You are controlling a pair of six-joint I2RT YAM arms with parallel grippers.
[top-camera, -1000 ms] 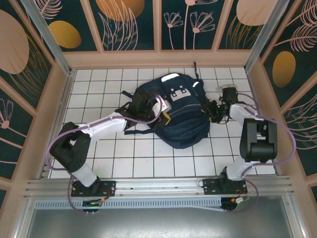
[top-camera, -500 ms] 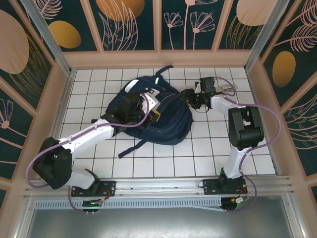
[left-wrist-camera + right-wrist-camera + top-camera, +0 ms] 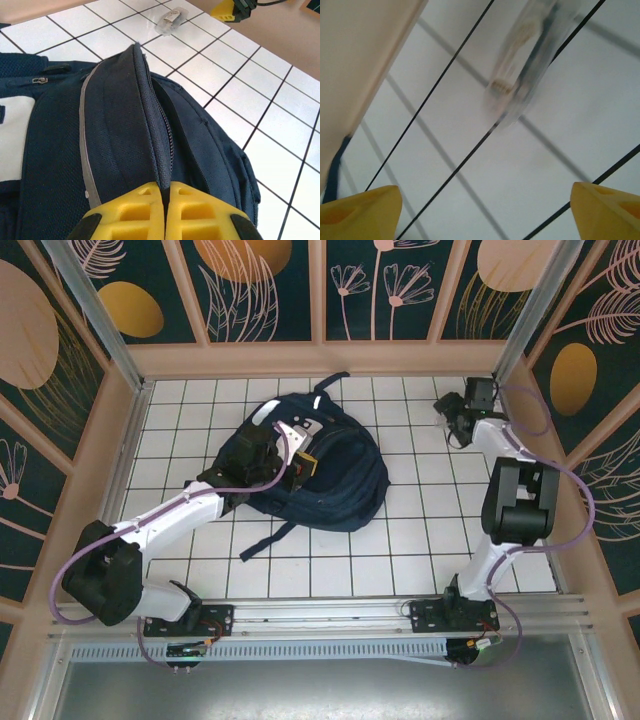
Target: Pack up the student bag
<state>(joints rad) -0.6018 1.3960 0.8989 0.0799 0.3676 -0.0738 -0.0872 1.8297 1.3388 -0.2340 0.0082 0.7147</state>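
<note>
Pinching the zip ridge of the large navy-blue fabric student bag, left of centre on the white tiled tabletop, with left hand. Hovering far right with right hand spread; blurred clear plastic packet just ahead, lengthwise away.

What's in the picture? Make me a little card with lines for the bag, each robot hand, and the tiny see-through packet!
student bag: navy, lying on the white tiled table
left gripper: shut, pinching a fold of the bag beside its zipper
right gripper: open, holding nothing, above the table
clear packet: on the table, apart from the bag; contents too blurry to tell
</note>
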